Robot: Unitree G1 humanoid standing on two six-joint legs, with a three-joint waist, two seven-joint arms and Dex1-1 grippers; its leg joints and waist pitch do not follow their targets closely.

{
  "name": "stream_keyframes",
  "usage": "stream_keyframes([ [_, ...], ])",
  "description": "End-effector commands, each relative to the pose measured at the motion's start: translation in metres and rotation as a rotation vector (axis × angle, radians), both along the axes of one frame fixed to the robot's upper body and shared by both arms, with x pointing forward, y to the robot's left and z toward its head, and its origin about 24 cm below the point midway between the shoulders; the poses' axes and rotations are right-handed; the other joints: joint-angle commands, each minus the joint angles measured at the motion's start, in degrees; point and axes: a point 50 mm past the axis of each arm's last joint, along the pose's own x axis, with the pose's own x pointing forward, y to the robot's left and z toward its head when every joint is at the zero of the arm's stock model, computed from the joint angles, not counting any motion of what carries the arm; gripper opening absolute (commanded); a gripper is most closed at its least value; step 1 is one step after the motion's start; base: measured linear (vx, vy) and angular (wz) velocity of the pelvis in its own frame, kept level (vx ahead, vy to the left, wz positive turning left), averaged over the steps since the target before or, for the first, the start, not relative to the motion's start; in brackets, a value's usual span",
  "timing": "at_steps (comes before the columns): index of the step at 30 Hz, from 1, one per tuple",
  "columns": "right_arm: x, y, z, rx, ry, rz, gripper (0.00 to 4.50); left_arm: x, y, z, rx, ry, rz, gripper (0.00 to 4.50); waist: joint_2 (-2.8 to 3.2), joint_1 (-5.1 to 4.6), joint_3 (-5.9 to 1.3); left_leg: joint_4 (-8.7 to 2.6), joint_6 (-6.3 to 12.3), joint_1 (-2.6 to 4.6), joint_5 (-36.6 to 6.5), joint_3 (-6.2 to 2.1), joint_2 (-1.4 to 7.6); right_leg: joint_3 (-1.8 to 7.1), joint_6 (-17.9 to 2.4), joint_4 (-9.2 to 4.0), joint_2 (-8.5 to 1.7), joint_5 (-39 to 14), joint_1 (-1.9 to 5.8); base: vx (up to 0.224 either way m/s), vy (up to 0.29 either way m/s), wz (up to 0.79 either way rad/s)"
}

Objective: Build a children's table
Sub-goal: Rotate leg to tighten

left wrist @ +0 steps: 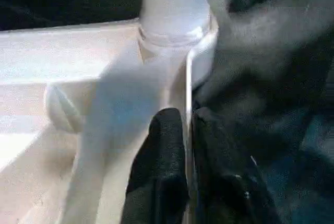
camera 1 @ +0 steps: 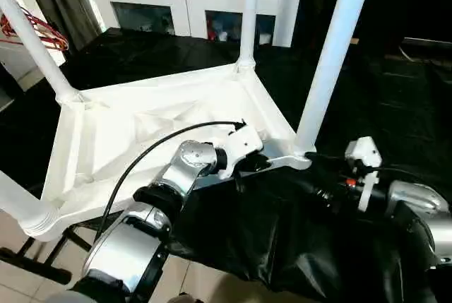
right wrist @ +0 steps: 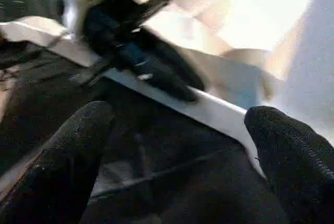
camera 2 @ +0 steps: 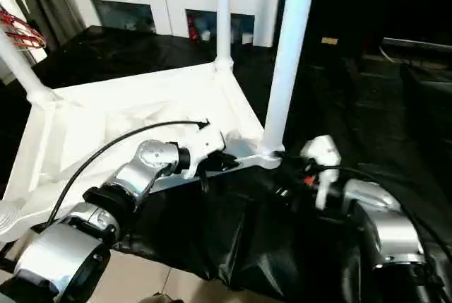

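Lying upside down on a black cloth-covered surface (camera 1: 367,70), the white plastic rectangular tabletop (camera 1: 141,126) shows its ribbed underside, with four long round white tube legs standing up out of its corner sockets. The left gripper (left wrist: 188,130) reaches in over the tabletop's near rim (right wrist: 219,112), and its two black fingers (left wrist: 162,172) are pressed close together with that thin white edge pinched between them, one finger inside the rim and one outside. Just past its fingertips stands the near right leg (camera 1: 332,56), seated in the round corner socket (left wrist: 175,33); the gripper grips the rim just beside that socket without touching the leg itself.

The right gripper (right wrist: 177,156) hangs over crumpled black cloth (camera 1: 282,232) on the near side of the same rim, its two black fingers (right wrist: 68,156) spread wide with nothing between them. The rim runs across just ahead of its fingertips, and the left gripper shows beyond, clamped on that edge.

Farther from both hands, the far right leg (camera 1: 248,13) and the far left leg (camera 1: 32,42) rise from the back corners, and the near left leg (camera 1: 18,208) from the corner beside the left forearm. Behind the tabletop stands a white cabinet with glass doors (camera 1: 191,3).
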Motion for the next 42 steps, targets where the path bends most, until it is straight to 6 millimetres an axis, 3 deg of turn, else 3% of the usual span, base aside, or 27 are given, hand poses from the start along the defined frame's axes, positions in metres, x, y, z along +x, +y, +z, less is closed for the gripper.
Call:
stream_keyframes([
  [1,-0.002,0.004,0.005,0.014,0.001,0.033,4.50,0.001,0.012,0.004,-0.015,0.008,0.019,0.84,-1.95,0.15,-3.95,-3.41,7.28,0.47,-5.94,-2.19,4.29,2.89,-10.67,-4.29,-6.06,-12.07,2.45,0.000,0.000,0.00],
  [2,-0.002,0.004,0.005,0.014,0.001,0.033,4.50,0.001,0.012,0.004,-0.015,0.008,0.019,0.89,-1.84,0.04,-3.95,-3.40,7.58,0.35,-5.05,-2.24,4.37,2.93,-11.32,-4.00,-6.02,-9.59,2.39,0.000,0.000,0.00],
  [4,0.000,0.009,0.009,0.044,-0.008,0.021,4.50,-0.004,0.031,0.005,-0.021,0.035,0.047,1.23,-1.99,0.00,-4.29,-3.13,8.20,0.03,-2.84,-2.28,4.37,3.03,-12.53,-3.18,-6.26,-4.89,2.65,0.000,0.000,0.00],
  [6,0.005,0.018,0.010,0.086,-0.026,-0.009,4.50,-0.019,0.062,0.006,-0.005,0.113,0.083,1.34,-2.24,-0.06,-4.73,-2.85,9.12,-0.29,0.17,-2.35,4.58,3.10,-13.60,-1.96,-6.56,0.44,2.79,0.000,0.000,0.00],
  [7,0.006,0.022,0.010,0.099,-0.028,-0.012,4.50,-0.025,0.071,0.006,0.001,0.128,0.091,1.34,-1.73,-0.38,-4.35,-2.86,9.61,-0.44,0.59,-2.22,4.40,2.95,-14.22,-2.17,-6.25,0.41,2.12,0.000,0.000,0.00],
  [8,0.008,0.028,0.011,0.121,-0.035,-0.018,4.50,-0.035,0.085,0.008,0.007,0.154,0.109,1.45,-2.00,-0.64,-4.35,-2.83,8.93,-0.09,-1.16,-2.08,4.29,3.05,-14.07,-2.35,-6.17,-1.83,2.15,0.000,0.000,0.00],
  [9,0.010,0.032,0.011,0.137,-0.035,-0.027,4.50,-0.041,0.093,0.009,0.011,0.168,0.118,1.58,-1.93,-0.75,-4.33,-2.98,8.43,-0.21,-1.02,-2.20,4.42,3.12,-14.30,-2.14,-6.30,-2.01,2.28,0.000,0.000,0.00],
  [11,0.012,0.038,0.011,0.167,-0.028,-0.031,4.50,-0.055,0.105,0.013,0.022,0.198,0.114,1.70,-1.56,-0.97,-3.57,-3.30,6.53,0.23,-5.12,-1.99,4.16,3.17,-13.11,-3.38,-5.86,-9.94,1.62,0.000,0.000,0.00],
  [15,0.015,0.048,0.012,0.201,-0.021,-0.029,4.50,-0.072,0.115,0.020,0.017,0.233,0.103,2.09,-1.18,-0.55,-3.10,-3.98,2.84,1.42,-10.23,-1.90,4.40,3.47,-10.90,-4.20,-5.28,-17.09,0.90,0.000,0.000,0.00],
  [16,0.016,0.054,0.012,0.217,-0.017,-0.025,4.50,-0.078,0.118,0.026,-0.001,0.242,0.106,2.09,-1.20,-0.45,-3.16,-4.09,2.37,1.33,-10.29,-2.03,4.47,3.55,-10.95,-3.93,-5.35,-16.52,0.97,0.000,0.000,0.00],
  [17,0.017,0.056,0.012,0.223,-0.015,-0.025,4.50,-0.081,0.119,0.029,-0.007,0.247,0.109,2.20,-1.20,-0.68,-3.31,-4.23,1.97,0.80,-8.65,-2.08,4.24,3.51,-11.26,-3.41,-5.15,-13.37,1.32,0.000,0.000,0.00],
  [18,0.018,0.066,0.011,0.242,-0.005,-0.018,4.50,-0.089,0.122,0.037,-0.021,0.256,0.117,2.34,-1.03,-0.57,-3.47,-4.03,1.42,1.32,-8.60,-1.97,4.35,3.66,-11.86,-3.08,-5.26,-11.28,1.08,0.000,0.000,0.00],
  [21,0.027,0.082,0.006,0.246,-0.009,-0.085,4.50,-0.100,0.125,0.045,-0.026,0.281,0.122,2.53,-0.99,-1.05,-3.47,-4.00,1.34,0.76,-7.60,-1.98,4.00,3.69,-13.08,-2.79,-5.33,-8.59,1.27,0.000,0.000,0.00],
  [24,0.037,0.093,0.003,0.257,0.000,-0.178,4.50,-0.109,0.126,0.047,-0.016,0.311,0.111,2.66,-1.09,-1.19,-3.26,-4.09,0.84,0.71,-8.55,-2.04,3.75,3.73,-12.51,-3.22,-5.31,-11.00,1.50,0.000,0.000,0.00],
  [25,0.044,0.098,0.002,0.266,0.000,-0.238,4.50,-0.114,0.128,0.046,-0.004,0.324,0.104,2.79,-0.63,-1.21,-3.36,-4.05,0.21,0.88,-8.62,-2.09,3.79,3.78,-12.30,-3.09,-5.31,-11.16,1.38,0.000,0.000,0.00],
  [26,0.044,0.098,0.002,0.267,0.000,-0.242,4.50,-0.114,0.128,0.046,-0.003,0.325,0.104,2.95,-0.74,-1.51,-3.32,-4.27,-0.20,0.88,-9.01,-2.10,3.70,3.66,-11.95,-3.21,-5.00,-11.47,1.33,0.000,0.000,0.00],
  [30,0.058,0.111,-0.001,0.316,0.048,-0.405,4.50,-0.122,0.133,0.043,0.065,0.364,0.134,3.31,-0.51,-1.88,-3.53,-4.22,-1.11,1.05,-9.39,-2.16,3.59,3.74,-11.88,-2.78,-4.90,-9.37,1.39,0.000,0.000,0.00],
  [37,0.072,0.112,-0.004,0.312,0.025,-0.586,4.50,-0.127,0.144,0.032,0.195,0.385,0.193,3.84,-0.29,-1.91,-3.59,-4.14,-1.83,1.27,-8.46,-2.00,3.46,3.72,-11.22,-2.44,-4.54,-6.94,1.30,0.000,0.000,0.00],
  [40,0.083,0.103,-0.006,0.306,0.031,-0.752,4.50,-0.126,0.150,0.030,0.257,0.378,0.223,4.23,-0.43,-2.14,-3.52,-4.20,-2.36,1.18,-10.17,-2.02,3.31,3.78,-11.08,-2.57,-4.74,-8.95,1.45,0.000,0.000,0.00],
  [42,0.088,0.095,-0.006,0.300,0.023,-0.822,4.50,-0.127,0.152,0.029,0.285,0.377,0.228,4.28,-0.38,-1.96,-3.47,-4.15,-2.83,1.54,-11.46,-1.91,3.30,3.85,-10.55,-2.75,-4.66,-10.60,1.12,0.000,0.000,0.00],
])
